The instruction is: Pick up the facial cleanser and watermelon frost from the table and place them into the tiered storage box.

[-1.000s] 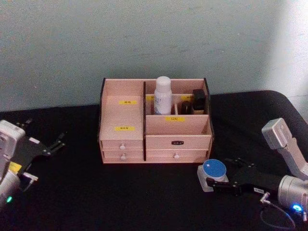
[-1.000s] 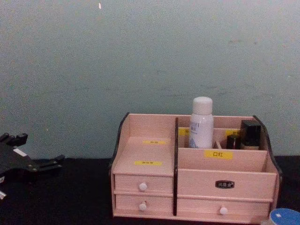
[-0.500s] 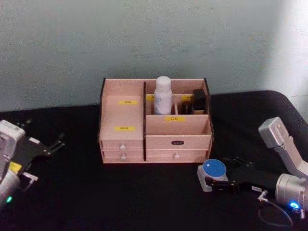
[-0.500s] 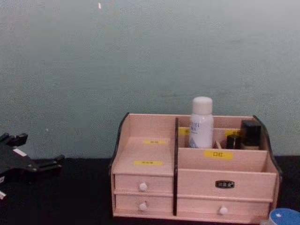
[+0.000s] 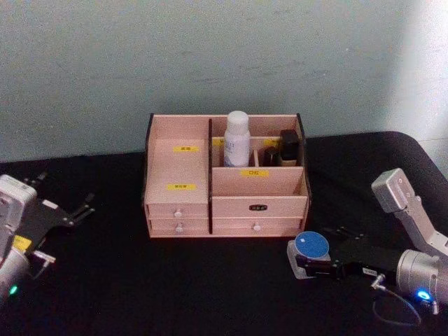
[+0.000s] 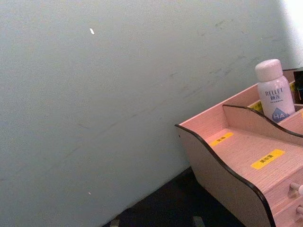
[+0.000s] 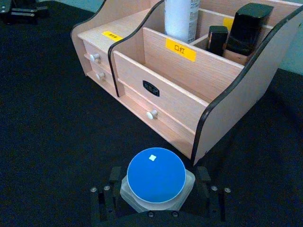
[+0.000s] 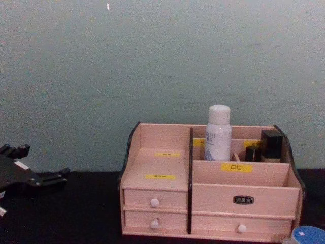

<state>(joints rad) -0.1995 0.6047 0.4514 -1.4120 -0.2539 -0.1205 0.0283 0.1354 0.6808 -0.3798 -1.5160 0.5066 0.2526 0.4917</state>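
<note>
Watermelon frost (image 5: pixel 311 245), a squat clear jar with a round blue lid, sits on the black table (image 5: pixel 210 294) within the right gripper (image 5: pixel 308 260).
Reaching in low from the right, the right gripper brackets the jar; it merely flanks it, open, without clamping. Just behind stands the tiered storage box (image 5: pixel 259 190), pale pinkish wood with black edges and white-knobbed drawers. The facial cleanser (image 5: pixel 236 140), a tall slim white bottle, stands upright in a rear compartment right of the black divider, near small black containers (image 5: pixel 289 145). At the far left, the left gripper (image 5: pixel 66 190) lies parked, spread apart.
</note>
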